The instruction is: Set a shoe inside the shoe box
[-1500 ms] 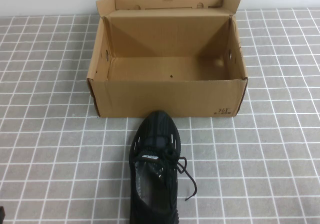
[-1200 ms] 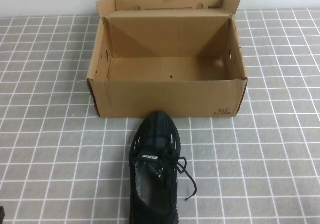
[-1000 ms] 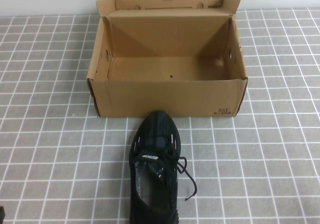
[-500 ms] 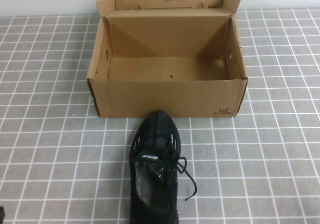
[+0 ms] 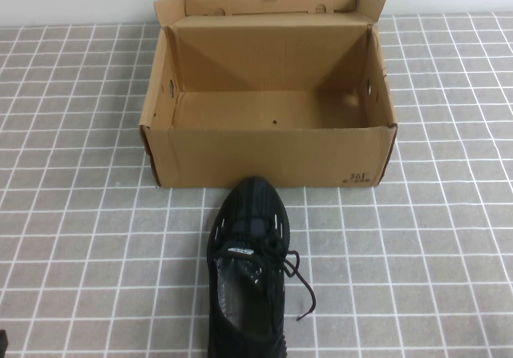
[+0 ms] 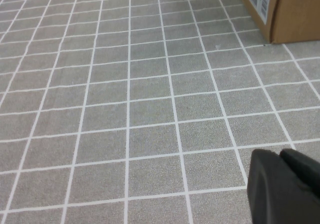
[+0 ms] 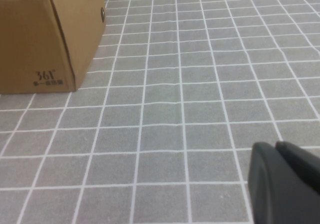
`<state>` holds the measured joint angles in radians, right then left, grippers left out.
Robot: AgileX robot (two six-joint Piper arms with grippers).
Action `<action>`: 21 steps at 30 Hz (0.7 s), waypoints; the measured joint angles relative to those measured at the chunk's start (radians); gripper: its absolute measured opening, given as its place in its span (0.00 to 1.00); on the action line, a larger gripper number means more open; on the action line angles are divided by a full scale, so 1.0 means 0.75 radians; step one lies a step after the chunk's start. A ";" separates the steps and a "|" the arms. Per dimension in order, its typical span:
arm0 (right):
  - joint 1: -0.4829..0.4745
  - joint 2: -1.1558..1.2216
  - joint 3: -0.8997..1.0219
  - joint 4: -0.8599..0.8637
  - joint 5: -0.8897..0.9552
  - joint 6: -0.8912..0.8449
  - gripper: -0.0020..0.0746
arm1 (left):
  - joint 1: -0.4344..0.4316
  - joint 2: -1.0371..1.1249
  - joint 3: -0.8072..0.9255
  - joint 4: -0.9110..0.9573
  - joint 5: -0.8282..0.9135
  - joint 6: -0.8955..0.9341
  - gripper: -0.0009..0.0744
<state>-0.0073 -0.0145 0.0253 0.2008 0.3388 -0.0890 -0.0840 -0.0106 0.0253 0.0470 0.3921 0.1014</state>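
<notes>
— Where is the black knit lace-up shoe [image 5: 247, 274]?
— Lower centre, toe touching the open brown cardboard shoe box [image 5: 268, 156].
— End effectors?
— Left end effector [image 6: 285, 186] and right end effector [image 7: 285, 181] clenched, empty, above the grey tiled counter [image 5: 417, 262].

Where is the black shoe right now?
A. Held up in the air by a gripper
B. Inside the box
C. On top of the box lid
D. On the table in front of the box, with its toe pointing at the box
D. The shoe lies on the tiled table, toe up near the front wall of the open box, while the left gripper and the right gripper are shut, low over bare tiles, holding nothing.
</notes>
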 joint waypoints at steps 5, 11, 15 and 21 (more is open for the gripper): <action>0.000 0.000 0.000 0.088 -0.052 0.000 0.01 | 0.000 0.000 0.000 0.000 0.000 0.000 0.01; 0.000 0.000 0.000 0.516 -0.236 0.000 0.01 | 0.000 0.000 0.000 0.000 0.000 0.000 0.01; 0.000 0.000 0.000 0.777 -0.343 0.000 0.01 | 0.000 0.000 0.000 0.000 0.000 0.000 0.01; 0.000 0.000 -0.008 0.938 -0.254 0.000 0.01 | 0.000 0.000 0.000 0.000 0.000 0.000 0.01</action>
<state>-0.0073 -0.0145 0.0194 0.9042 0.1485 -0.0890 -0.0840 -0.0106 0.0253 0.0470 0.3921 0.1014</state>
